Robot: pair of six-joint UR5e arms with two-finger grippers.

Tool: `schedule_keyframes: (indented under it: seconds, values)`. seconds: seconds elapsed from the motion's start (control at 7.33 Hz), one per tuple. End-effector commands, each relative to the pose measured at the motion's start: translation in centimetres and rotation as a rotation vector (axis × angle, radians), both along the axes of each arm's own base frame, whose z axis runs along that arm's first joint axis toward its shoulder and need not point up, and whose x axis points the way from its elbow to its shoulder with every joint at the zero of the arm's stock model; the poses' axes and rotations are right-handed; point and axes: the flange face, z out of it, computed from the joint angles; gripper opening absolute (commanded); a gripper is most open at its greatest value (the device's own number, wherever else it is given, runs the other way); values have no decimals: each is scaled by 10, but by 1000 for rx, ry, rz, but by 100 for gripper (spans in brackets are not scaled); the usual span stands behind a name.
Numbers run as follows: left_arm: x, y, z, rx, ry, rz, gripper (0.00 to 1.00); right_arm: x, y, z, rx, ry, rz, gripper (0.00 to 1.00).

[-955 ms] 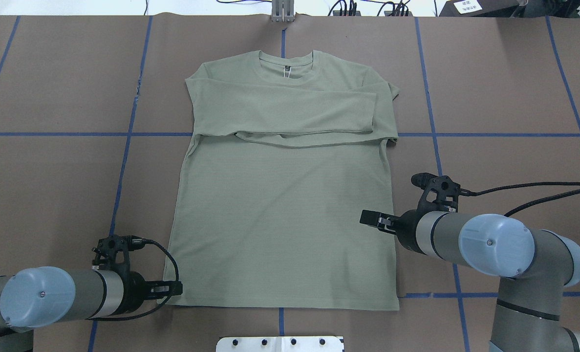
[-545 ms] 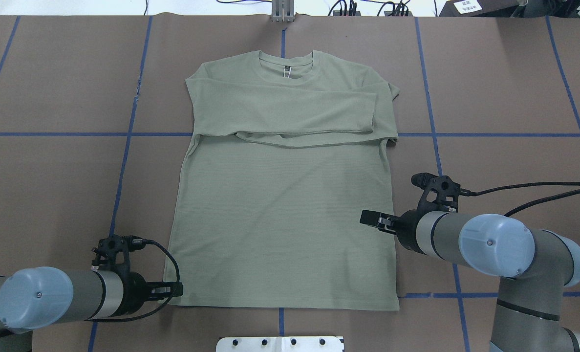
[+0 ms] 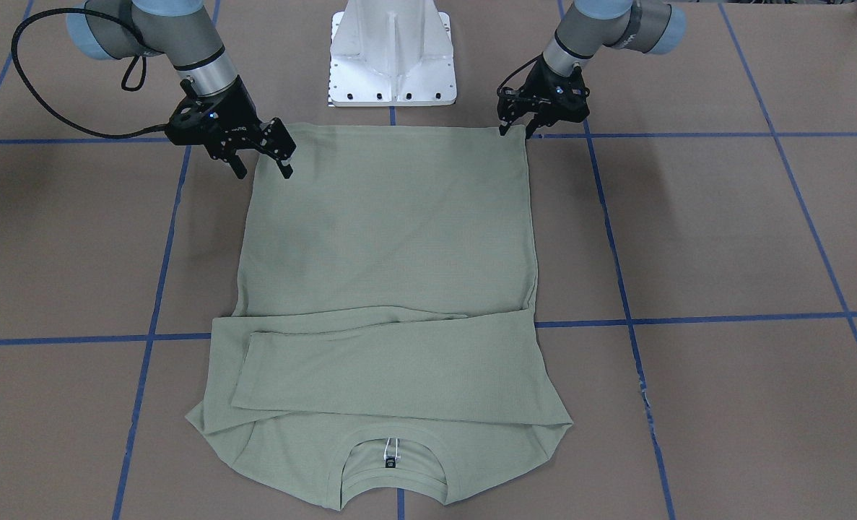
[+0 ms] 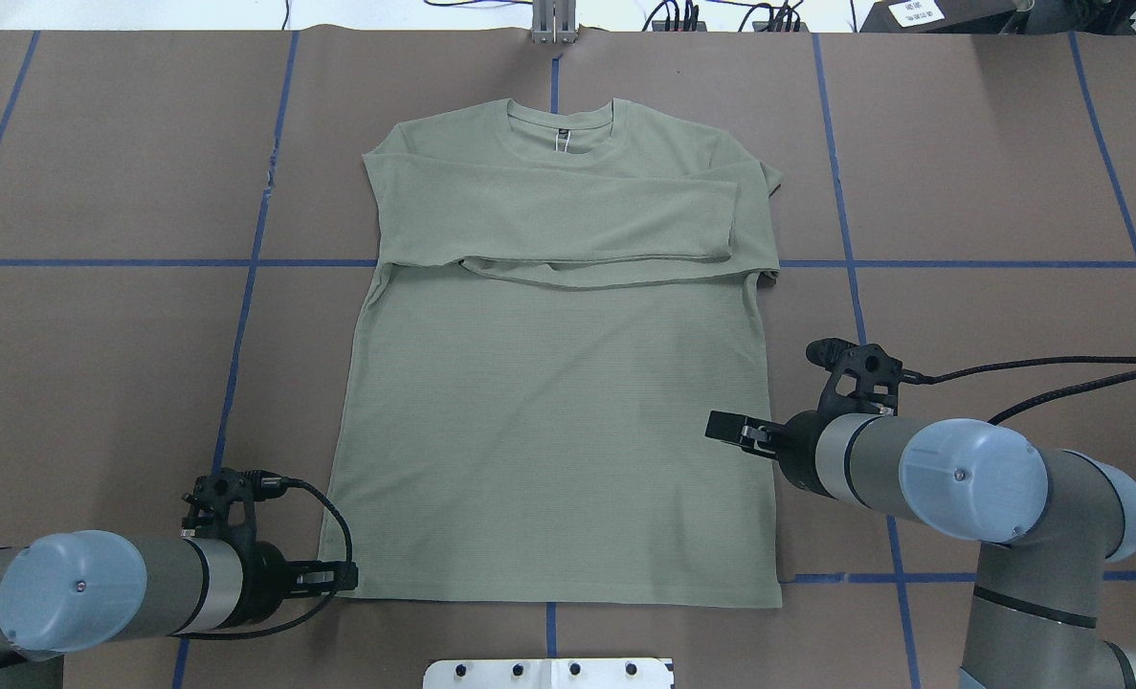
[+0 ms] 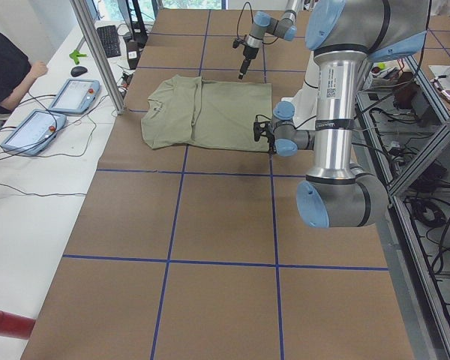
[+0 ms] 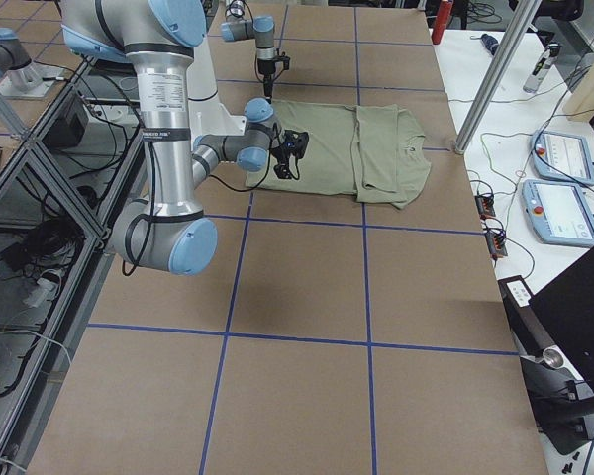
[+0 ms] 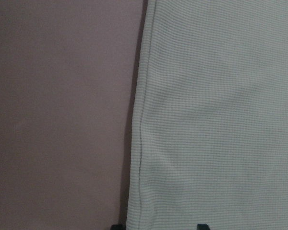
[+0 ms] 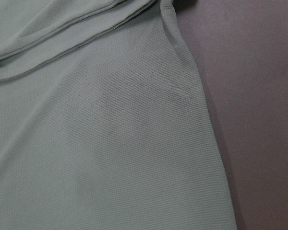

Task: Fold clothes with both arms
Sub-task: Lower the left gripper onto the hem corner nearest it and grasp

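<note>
Left fingers are sitting open at the near hem corner of the sage-green shirt, right fingers are hanging open over its side edge. It's lying flat on the tabletop.

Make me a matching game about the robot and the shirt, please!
Things:
1. left gripper
2. right gripper
3. sleeves
4. neck tag

Places:
A. folded across the shirt
B. at the shirt's bottom corner
C. at the neck opening
D. over the shirt's side edge

Pairs: 1-B, 2-D, 3-A, 4-C
</note>
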Motion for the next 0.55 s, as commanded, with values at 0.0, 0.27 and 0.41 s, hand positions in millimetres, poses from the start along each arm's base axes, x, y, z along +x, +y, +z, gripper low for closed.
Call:
schedule_keyframes:
  seconds: [0.0,0.27,0.41]
  values:
    - [1,1,0,0,-1,3,47,0,0,0,0,0,0,100]
    - [-1,1,-5,1,8,1,0,-1,1,1,-1,2,-1,100]
    - [-1,0,-5,1,8,0,0,0,0,1,-1,2,0,100]
